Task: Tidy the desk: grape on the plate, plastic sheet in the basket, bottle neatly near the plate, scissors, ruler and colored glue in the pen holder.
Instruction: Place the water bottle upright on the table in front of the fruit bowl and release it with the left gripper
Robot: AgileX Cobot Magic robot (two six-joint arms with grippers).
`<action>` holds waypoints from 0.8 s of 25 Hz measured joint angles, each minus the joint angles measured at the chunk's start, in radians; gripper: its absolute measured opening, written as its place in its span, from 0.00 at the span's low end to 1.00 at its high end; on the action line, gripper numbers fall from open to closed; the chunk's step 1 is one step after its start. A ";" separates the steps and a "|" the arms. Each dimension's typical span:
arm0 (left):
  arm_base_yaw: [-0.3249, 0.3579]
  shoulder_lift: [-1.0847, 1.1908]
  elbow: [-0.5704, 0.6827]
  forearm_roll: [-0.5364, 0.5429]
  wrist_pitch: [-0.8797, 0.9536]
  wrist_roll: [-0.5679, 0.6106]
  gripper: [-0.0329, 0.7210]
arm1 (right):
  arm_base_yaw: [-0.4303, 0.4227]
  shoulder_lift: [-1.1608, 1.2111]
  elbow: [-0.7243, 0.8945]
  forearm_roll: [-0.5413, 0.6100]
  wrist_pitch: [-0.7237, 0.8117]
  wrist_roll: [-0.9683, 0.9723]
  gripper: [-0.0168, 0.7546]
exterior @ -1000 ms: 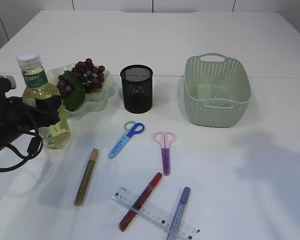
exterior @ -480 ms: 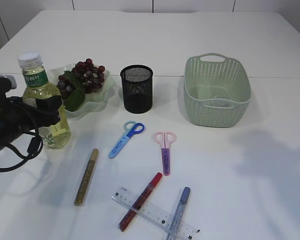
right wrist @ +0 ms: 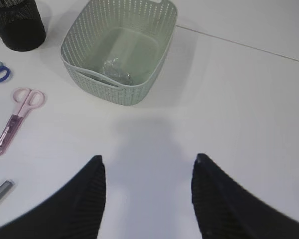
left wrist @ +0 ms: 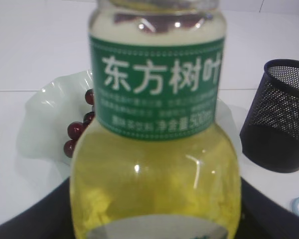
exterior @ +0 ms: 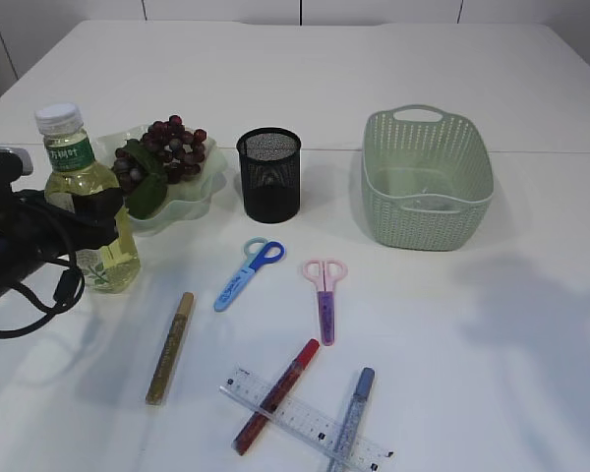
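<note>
Left jaws [exterior: 96, 218] astride bottle [exterior: 88, 202], white table [exterior: 531, 324]

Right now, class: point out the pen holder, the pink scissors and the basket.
pen holder [exterior: 269, 177], exterior view, mesh wall.
pink scissors [exterior: 324, 295], exterior view, sheathed blades.
basket [right wrist: 92, 62], right wrist view, front wall.

The bottle [exterior: 87, 202] of yellow liquid is standing upright between the left jaws, just beside the plate [exterior: 192, 192] that is holding grapes [exterior: 167, 147]; whether they are pinching it is unclear.
</note>
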 joint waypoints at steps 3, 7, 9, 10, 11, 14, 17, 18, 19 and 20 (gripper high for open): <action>0.000 0.000 0.000 0.028 0.000 0.000 0.67 | 0.000 0.000 0.000 0.000 0.000 0.005 0.59; 0.000 0.000 0.000 0.091 0.000 0.004 0.69 | 0.000 0.000 0.000 0.000 0.000 0.000 0.59; 0.000 0.000 0.000 0.102 0.000 0.012 0.71 | 0.000 0.000 0.000 0.000 0.000 0.000 0.59; 0.000 0.000 0.000 0.102 0.000 0.022 0.72 | 0.000 0.000 0.000 0.000 0.000 0.000 0.59; 0.000 0.000 0.000 0.102 0.000 0.029 0.72 | 0.000 0.000 0.000 0.000 0.000 0.000 0.59; 0.000 0.000 0.000 0.102 0.000 0.065 0.72 | 0.000 0.000 0.000 0.000 0.000 0.000 0.59; 0.000 0.000 0.000 0.087 0.000 0.095 0.72 | 0.000 0.000 0.000 0.000 0.000 0.000 0.59; 0.000 0.000 0.000 0.085 0.000 0.097 0.72 | 0.000 0.000 0.000 0.000 0.000 0.000 0.59; 0.000 0.000 0.000 0.083 0.000 0.101 0.72 | 0.000 0.000 0.000 0.000 0.000 0.000 0.59; 0.000 0.000 0.000 0.083 0.000 0.103 0.72 | 0.000 0.000 0.000 0.000 0.000 0.000 0.59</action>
